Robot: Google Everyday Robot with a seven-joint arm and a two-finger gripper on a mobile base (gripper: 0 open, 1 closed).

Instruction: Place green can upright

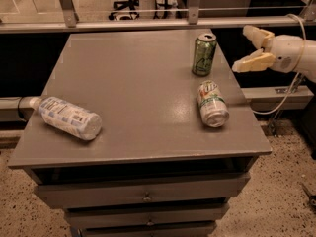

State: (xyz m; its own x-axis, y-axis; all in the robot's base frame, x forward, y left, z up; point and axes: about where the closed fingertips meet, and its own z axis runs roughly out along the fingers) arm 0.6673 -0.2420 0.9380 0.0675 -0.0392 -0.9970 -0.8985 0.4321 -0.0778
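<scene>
Green can (204, 54): it is standing upright on the table (133, 78), in the upper right of the frame, close to the far right corner of the top. Its silver end with the opening is facing up, and pale lettering is showing on its dark green side.

Contact: nothing is touching the green can. It is resting on its own base.

Tool (240, 48): it is hanging in the air at the right of the frame, just beyond the table's right edge. It is level with the green can and clearly apart from it. Its two pale fingers (254, 61) are spreading wide, one above the other in the frame, with the tips pointing left toward the can, and they are gripping nothing.

Arm (296, 53): a white arm is reaching in from the right edge of the frame and carrying the tool.

Silver-white can (212, 104): it is lying on its side just below the green can in the frame, near the table's right edge. A small gap is showing between the two cans, and one silver end is facing the lower right.

Bottle (66, 117): a clear plastic bottle is lying on its side at the left of the frame, well apart from both cans, with its neck reaching the table's left edge.

Drawers (143, 194): grey drawers are sitting under the table top, with small knobs showing.

Surroundings: a metal rail (123, 23) is running behind the table, a pale cable (284, 100) is hanging at the right, and a speckled floor (286, 181) is showing below.
</scene>
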